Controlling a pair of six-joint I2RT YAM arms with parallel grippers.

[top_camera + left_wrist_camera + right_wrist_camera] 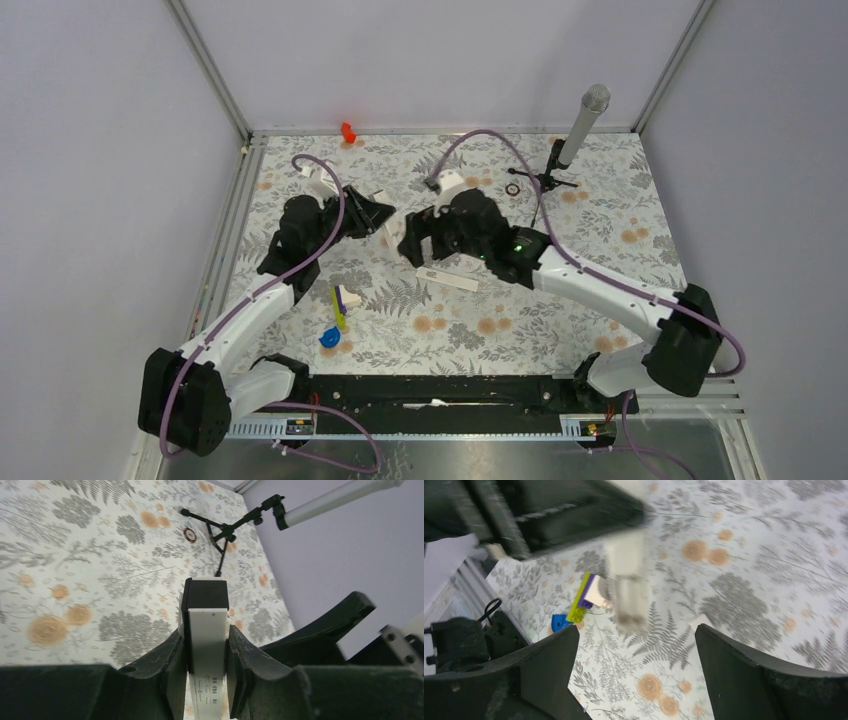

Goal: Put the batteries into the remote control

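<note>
The left pincer (205, 645) is closed on the remote (206, 630), fingers pressed to its long sides and its dark end pointing away. The remote is held above the table, left of the middle and nearer the far edge. The right pincer (636, 630) gapes wide with nothing in it, just in front of the remote. I cannot find the batteries in any view. The left should probably hold the remote level and steady, while the right draws back without knocking it and fetches one battery, gripping it across its middle.
</note>
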